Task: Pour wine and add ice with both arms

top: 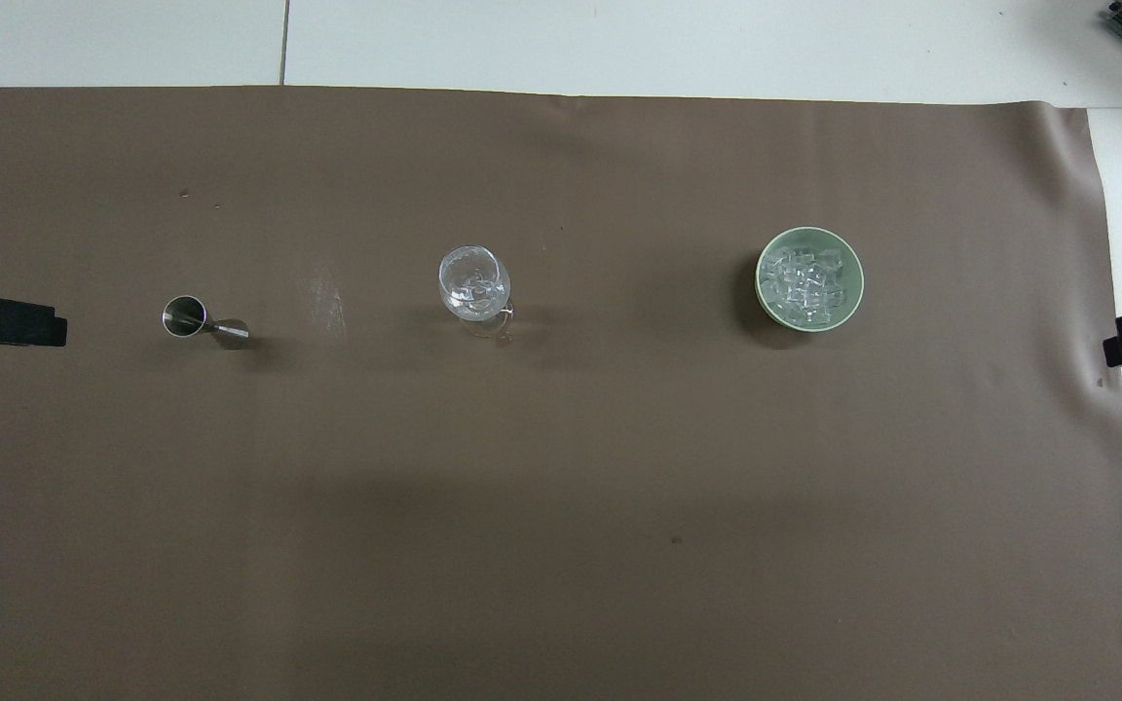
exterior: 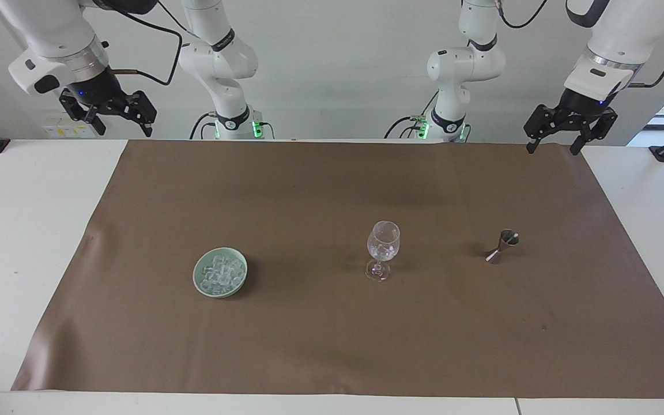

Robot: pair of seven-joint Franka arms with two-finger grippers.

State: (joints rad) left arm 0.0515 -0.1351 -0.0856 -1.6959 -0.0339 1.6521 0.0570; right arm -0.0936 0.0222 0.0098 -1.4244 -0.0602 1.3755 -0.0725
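1. Right gripper (exterior: 119, 120): raised over the table edge at the right arm's end, well apart from the stemmed glass (exterior: 383, 249); fingers spread, holding nothing.
2. Pale green bowl (exterior: 198, 283): on the brown mat (exterior: 332, 346), beside the glass toward the right arm's end. It holds the ice (exterior: 222, 273), a heap of small clear cubes. Judged slippery, hard and light; a single cube is best pinched across two flat faces, from above.
3. Stemmed glass: upright near the mat's middle, the landmark here. Some clear pieces seem to lie in its bowl. Judged thin-walled, fragile and top-heavy; the stem is the safest hold.
4. Metal jigger (exterior: 502, 246): beside the glass toward the left arm's end, standing upright. Judged stiff, light and smooth; hold at the narrow waist.
5. Left gripper (exterior: 557, 147): raised over the mat's corner, well apart from the glass; fingers spread, empty.
6. Writing: no brand, label or legible text appears on any item.
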